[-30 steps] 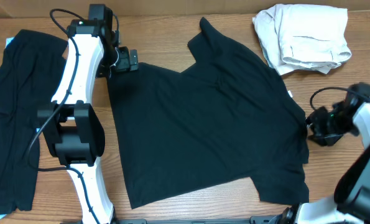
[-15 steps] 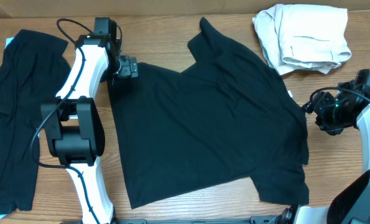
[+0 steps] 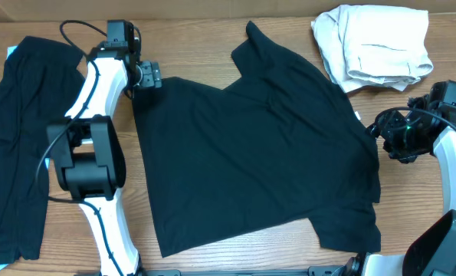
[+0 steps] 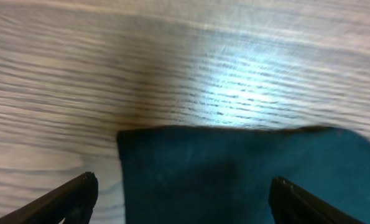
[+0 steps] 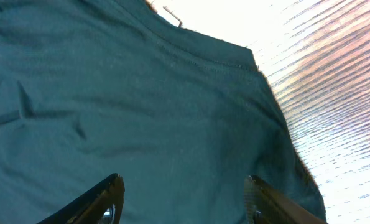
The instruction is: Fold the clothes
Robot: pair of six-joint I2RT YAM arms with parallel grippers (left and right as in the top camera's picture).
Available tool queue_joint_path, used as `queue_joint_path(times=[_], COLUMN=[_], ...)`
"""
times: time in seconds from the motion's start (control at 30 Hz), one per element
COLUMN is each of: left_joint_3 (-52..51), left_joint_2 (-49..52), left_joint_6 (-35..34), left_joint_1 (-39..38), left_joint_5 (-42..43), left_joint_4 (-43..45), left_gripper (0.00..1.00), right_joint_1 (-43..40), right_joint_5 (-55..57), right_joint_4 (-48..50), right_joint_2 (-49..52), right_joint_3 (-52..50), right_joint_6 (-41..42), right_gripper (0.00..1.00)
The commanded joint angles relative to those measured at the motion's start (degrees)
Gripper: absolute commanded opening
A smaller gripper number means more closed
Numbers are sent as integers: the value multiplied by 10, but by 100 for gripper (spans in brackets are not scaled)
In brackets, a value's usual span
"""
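Large black soft-fabric short-sleeved T-shirt (image 3: pixel 258 153) lies spread flat at the centre of the wooden counter (image 3: pixel 197 54). Left tool (image 3: pixel 152 74) hovers over the shirt's far-left corner, fingers spread, nothing gripped. Right tool (image 3: pixel 382 142) sits at the right side above a stitched edge, likewise released. Recommendation: lower both until one finger slips beneath the fabric, pinch close to the edge, then lift together so the fold line runs straight.
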Motion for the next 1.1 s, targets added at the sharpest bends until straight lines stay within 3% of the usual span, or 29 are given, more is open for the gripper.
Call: queue_joint_path(times=[0.0, 0.13, 0.3, 0.47, 0.67, 0.87, 1.0, 1.07], left_joint_3=[-5, -5, -5, -5, -5, -1, 3, 4], left_joint_2=[31, 43, 44, 44, 44, 44, 44, 44], left_joint_6=[7, 2, 0, 0, 1, 50, 113, 130], left_joint_1=[0, 0, 2, 10, 35, 84, 94, 93], left_joint_5=[13, 30, 28, -2, -63, -83, -149, -181], left_joint_4=[2, 2, 6, -1, 2, 50, 87, 109], left_gripper=[85, 81, 67, 32, 4, 4, 4, 18], right_joint_1=[3, 3, 3, 3, 3, 7, 22, 36], right_joint_5=[1, 2, 2, 2, 1, 0, -1, -1], right_joint_4=[3, 3, 3, 3, 5, 5, 10, 17], right_joint_2=[-4, -4, -4, -4, -4, -4, -4, -4], right_joint_3=[8, 8, 8, 8, 8, 8, 8, 8], right_joint_6=[-4, -4, -4, -4, -4, 1, 3, 3], right_gripper=[66, 66, 66, 66, 66, 66, 66, 66])
